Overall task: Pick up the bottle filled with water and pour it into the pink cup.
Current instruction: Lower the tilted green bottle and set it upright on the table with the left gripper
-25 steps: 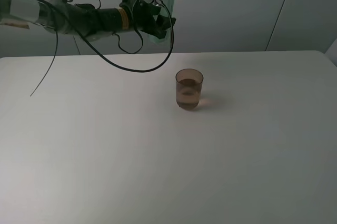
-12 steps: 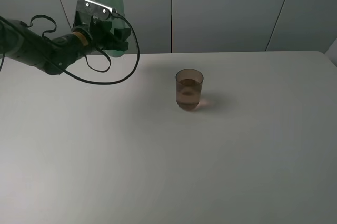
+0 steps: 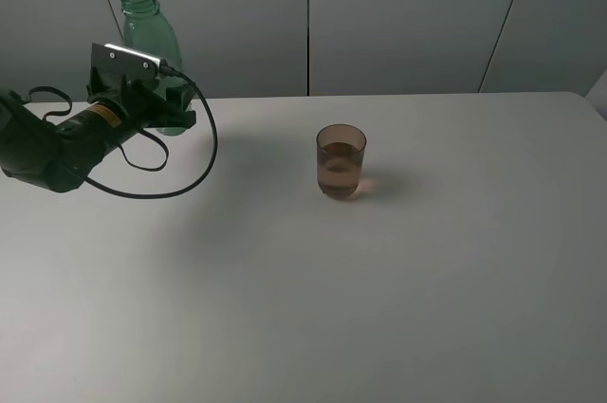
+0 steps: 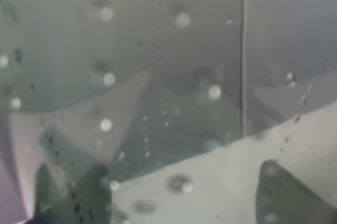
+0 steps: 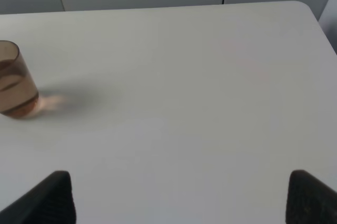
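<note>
Exterior high view: my left gripper clamps the upright bottle near the far-left corner of the counter; the pink cup stands well right.

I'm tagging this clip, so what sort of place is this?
Probably a robotics lab bench: a plain white table, grey panelled wall behind, and a robot arm holding the bottle.

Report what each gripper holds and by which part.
The left gripper holds the bottle, clamped around its lower body, neck up. The right gripper holds nothing; its jaws stand open with nothing between them.
</note>
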### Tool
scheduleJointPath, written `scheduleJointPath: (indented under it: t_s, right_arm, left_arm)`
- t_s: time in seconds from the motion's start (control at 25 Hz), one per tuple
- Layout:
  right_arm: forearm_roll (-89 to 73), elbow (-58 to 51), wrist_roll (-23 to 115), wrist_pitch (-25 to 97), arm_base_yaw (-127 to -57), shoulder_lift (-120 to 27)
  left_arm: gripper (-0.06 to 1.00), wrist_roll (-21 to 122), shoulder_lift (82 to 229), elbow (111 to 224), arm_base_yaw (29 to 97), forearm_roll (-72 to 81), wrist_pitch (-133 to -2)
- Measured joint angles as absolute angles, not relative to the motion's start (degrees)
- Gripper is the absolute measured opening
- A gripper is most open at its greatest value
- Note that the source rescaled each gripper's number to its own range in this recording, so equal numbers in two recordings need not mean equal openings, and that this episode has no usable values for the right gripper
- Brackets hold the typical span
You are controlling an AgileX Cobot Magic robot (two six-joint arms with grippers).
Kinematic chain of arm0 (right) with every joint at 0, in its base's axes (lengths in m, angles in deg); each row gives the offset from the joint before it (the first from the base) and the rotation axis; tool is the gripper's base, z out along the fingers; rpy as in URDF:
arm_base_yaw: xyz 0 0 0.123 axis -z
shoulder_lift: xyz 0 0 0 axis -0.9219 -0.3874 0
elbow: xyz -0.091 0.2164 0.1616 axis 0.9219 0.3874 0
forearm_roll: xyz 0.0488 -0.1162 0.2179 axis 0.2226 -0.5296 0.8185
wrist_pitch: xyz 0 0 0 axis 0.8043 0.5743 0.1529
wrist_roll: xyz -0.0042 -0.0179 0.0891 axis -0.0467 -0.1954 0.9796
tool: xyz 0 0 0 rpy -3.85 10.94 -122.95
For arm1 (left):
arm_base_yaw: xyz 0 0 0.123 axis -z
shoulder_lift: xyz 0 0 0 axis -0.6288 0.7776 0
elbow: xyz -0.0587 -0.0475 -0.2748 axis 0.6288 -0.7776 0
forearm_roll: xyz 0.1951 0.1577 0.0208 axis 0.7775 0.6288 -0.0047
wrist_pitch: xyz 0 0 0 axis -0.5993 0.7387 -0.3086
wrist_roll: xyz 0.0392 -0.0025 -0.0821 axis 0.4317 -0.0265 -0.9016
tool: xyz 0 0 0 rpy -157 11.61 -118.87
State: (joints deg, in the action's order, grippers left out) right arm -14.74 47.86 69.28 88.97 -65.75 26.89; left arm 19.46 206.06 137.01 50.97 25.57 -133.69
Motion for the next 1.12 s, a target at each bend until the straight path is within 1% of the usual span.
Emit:
scheduleJointPath:
  t_s: [0.4,0.56,0.72,1.12]
  right_arm:
    - [-14.7,47.9,69.3,89.0,-65.8,26.9]
    - [-14.7,47.9,69.3,89.0,-65.8,26.9]
    - [-14.7,47.9,69.3,89.0,-65.8,26.9]
    - [-14.7,47.9,69.3,89.0,-65.8,26.9]
  left_arm:
    - [0.00,20.9,206.1,134.2,46.8,24.7,-134.1]
    - [0.00,20.2,208.8,134.2,45.3,24.7,-135.2]
    - [0.00,18.3,211.2,134.2,45.2,24.8,-135.3]
    - [0.00,17.4,211.6,134.2,45.2,25.3,-135.6]
